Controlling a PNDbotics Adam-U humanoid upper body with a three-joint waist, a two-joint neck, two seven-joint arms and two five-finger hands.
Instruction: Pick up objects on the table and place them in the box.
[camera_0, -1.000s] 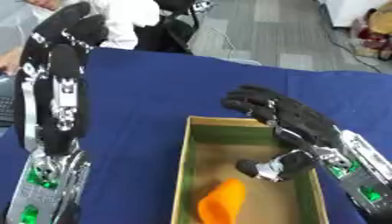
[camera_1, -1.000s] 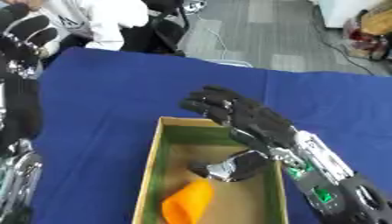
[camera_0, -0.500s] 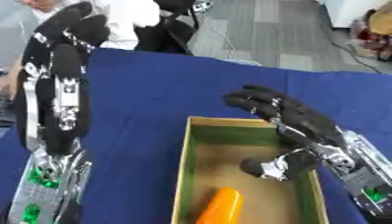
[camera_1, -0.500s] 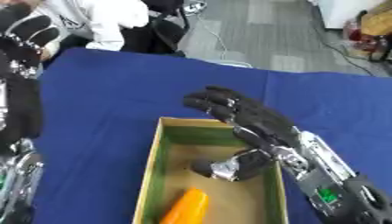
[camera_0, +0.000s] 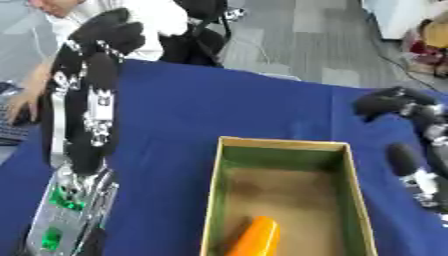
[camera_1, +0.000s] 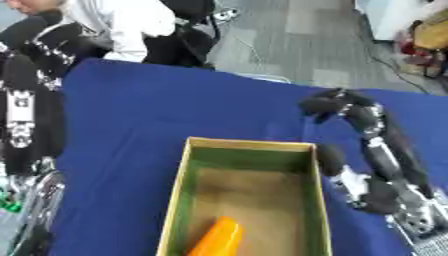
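Across the whole view lay the blue table (camera_0: 262, 110), and on it, toward the near edge, sat the open box (camera_1: 188, 190) with green inner walls and a brown floor. At the left side the left hand (camera_0: 92, 100) stood upright, fingers straight and relaxed, holding nothing. At the right, just beside the box's wall and outside it, the right hand (camera_1: 376, 150) hung above the cloth with its fingers extended and bent at the tips, also holding nothing. Smallest was the orange object (camera_1: 217, 239), lying on the box floor at the near end. No other loose object showed on the cloth. By my judgement 1 placement looked done; the next step would call for keeping the right hand clear of the rim and finding any remaining object outside these views before reaching.
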